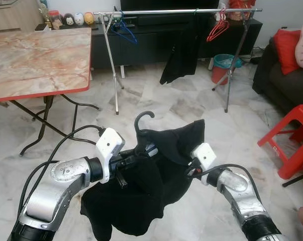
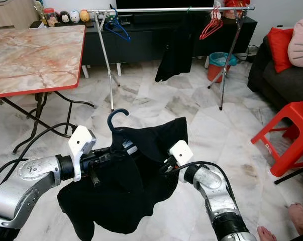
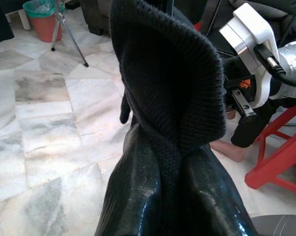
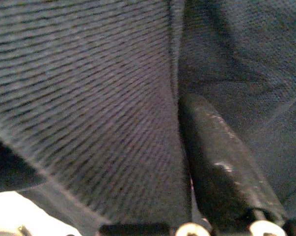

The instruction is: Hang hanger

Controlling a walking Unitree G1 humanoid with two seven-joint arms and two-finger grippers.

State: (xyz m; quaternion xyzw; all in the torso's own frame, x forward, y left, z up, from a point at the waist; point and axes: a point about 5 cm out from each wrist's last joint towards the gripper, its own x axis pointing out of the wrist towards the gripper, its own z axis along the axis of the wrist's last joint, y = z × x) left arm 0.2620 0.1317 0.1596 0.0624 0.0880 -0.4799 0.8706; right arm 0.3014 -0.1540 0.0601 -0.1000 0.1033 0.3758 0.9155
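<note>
Black garment (image 1: pixel 156 175) on a dark hanger (image 1: pixel 142 119), held near, between both grippers: left gripper (image 1: pixel 133 160) and right gripper (image 1: pixel 191 168) each clamp its fabric. Far rail (image 1: pixel 176 10) awaits; loose cloth may slip off.

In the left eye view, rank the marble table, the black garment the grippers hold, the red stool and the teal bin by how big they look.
1. Marble table
2. Black garment, though being nearest the camera enlarges it
3. Red stool, cut by the frame edge
4. Teal bin, farthest away, so likely understated
</note>
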